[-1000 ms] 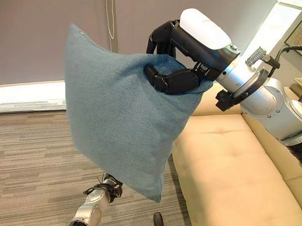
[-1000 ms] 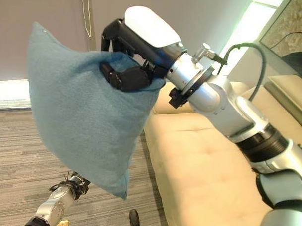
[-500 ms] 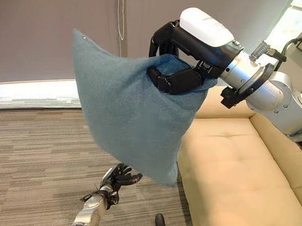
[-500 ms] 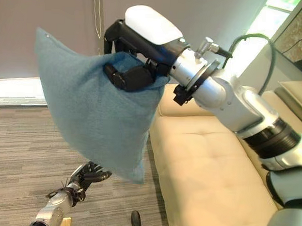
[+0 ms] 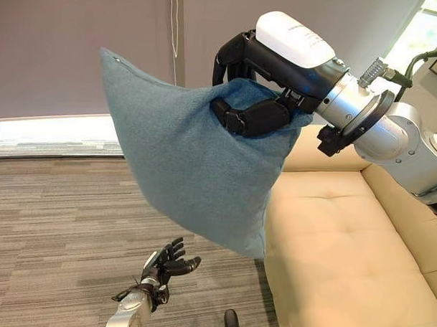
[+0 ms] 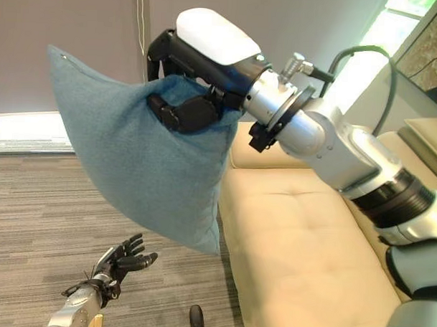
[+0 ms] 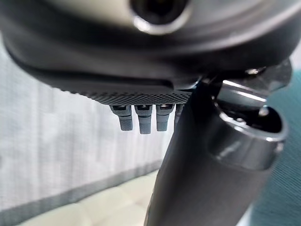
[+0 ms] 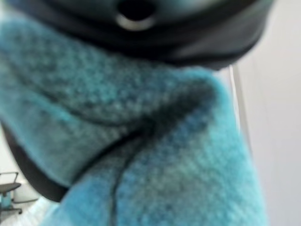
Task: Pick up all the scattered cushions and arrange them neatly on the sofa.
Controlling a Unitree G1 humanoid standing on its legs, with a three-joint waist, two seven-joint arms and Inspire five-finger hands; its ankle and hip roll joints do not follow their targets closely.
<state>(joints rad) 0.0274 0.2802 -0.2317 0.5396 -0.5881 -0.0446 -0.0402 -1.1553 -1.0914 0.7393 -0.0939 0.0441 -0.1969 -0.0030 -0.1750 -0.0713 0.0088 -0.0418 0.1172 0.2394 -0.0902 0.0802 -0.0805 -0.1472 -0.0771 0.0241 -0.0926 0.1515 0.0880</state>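
A blue-grey cushion (image 5: pixel 190 162) hangs in the air beside the cream sofa (image 5: pixel 345 247), its lower corner near the sofa's left end. My right hand (image 5: pixel 256 111) is shut on the cushion's upper right corner, thumb pinching the cloth against the fingers; up close the cushion (image 8: pixel 155 155) fills the right wrist view. My left hand (image 5: pixel 168 261) is low above the floor under the cushion, open, with fingers spread and holding nothing. Its fingers (image 7: pixel 141 120) are straight in the left wrist view.
The sofa's seat (image 6: pixel 302 245) is bare, with its back along the right side. Grey striped carpet (image 5: pixel 51 229) covers the floor to the left. A grey wall (image 5: pixel 65 43) with a hanging cord (image 5: pixel 173 33) stands behind.
The cushion has swung its lower corner toward the sofa. My left hand came out from behind it and has moved lower. The camera turned a little.
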